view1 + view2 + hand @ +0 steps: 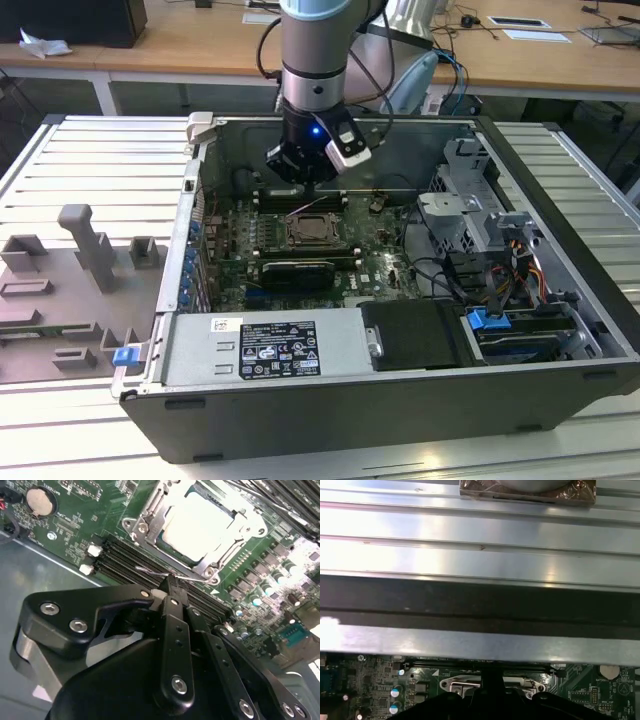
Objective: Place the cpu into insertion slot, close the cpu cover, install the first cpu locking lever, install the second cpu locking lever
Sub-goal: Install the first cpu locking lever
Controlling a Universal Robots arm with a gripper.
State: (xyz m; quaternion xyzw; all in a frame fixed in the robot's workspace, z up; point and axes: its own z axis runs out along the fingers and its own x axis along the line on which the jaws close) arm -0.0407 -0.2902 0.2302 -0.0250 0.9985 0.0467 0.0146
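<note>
We see our arm reaching straight down, wrist vertical; the gripper (171, 582) fingers appear pressed together, though partly hidden.

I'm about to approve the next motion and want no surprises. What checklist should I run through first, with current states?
1. cpu lying flat in its socket: ok.
2. cpu cover down around the cpu: ok, it seems.
3. Wire locking lever latched: no.
4. claw tip at the lever: ok.
5. claw clear of the memory slots: cannot tell, they are very close.
</note>
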